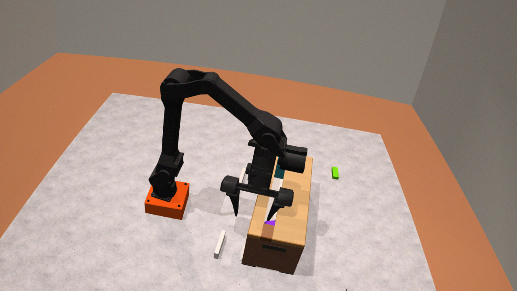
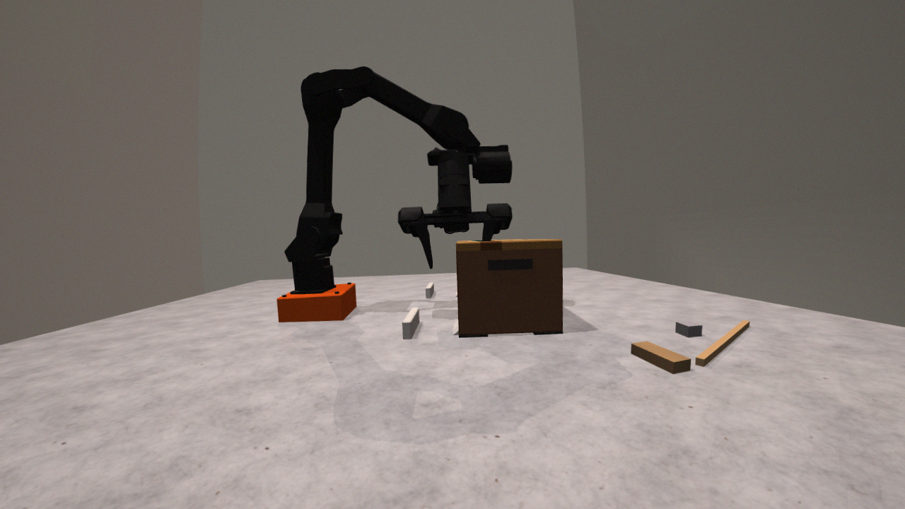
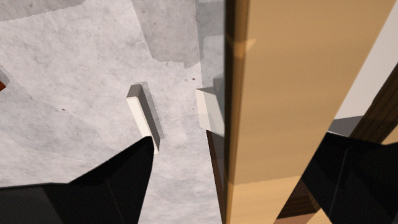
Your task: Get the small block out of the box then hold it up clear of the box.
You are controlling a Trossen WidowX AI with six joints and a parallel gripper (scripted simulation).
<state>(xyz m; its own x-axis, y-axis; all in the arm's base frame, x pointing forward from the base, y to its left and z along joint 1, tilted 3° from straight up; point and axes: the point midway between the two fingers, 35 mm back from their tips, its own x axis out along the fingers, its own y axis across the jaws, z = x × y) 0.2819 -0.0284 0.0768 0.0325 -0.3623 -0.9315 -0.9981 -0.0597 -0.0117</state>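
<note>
The wooden box stands upright, with a long slot in its top. Through the slot's near end in the top view, a small purple patch of the block shows close to one fingertip; the rest is hidden by the box top, and I cannot tell whether they touch. The block is not visible in the other views. My gripper is open and empty, pointing down astride the box's left edge. One finger reaches into the slot; the other hangs outside, above the table.
A white bar lies left of the box's near end, another farther back. A teal part shows at the slot's far end. Right of the box lie a green block, brown block, wooden stick and grey piece.
</note>
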